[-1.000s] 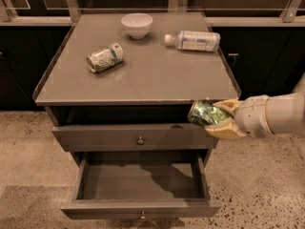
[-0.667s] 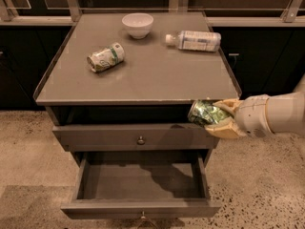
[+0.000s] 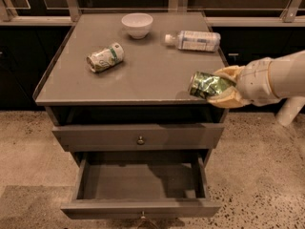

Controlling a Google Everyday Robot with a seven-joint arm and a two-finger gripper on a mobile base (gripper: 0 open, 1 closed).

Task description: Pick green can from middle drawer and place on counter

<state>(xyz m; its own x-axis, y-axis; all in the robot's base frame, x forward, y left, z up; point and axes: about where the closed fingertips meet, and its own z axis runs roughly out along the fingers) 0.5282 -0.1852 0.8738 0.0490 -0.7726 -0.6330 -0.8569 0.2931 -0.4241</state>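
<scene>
- Already the middle drawer (image 3: pixel 138 208) nearest you stands open with nothing showing inside, so the pick looks done.
- Just above it, the gripper (image 3: pixel 217 87) hangs at the front right edge of the table (image 3: pixel 152 75), its fingers (image 3: pixel 224 99) clamped on the green can (image 3: pixel 206 85), tilted, not yet set down.
- Further back lie a cream can (image 3: pixel 105 57), a bowl (image 3: pixel 137 25) and a bottle (image 3: pixel 193 40); you have only the placing left.

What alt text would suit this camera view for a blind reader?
A robot's claw holds a dented green can sideways at the front right corner of a grey counter, above the open middle drawer. A white bowl, bottle and pale can sit on top.
</scene>
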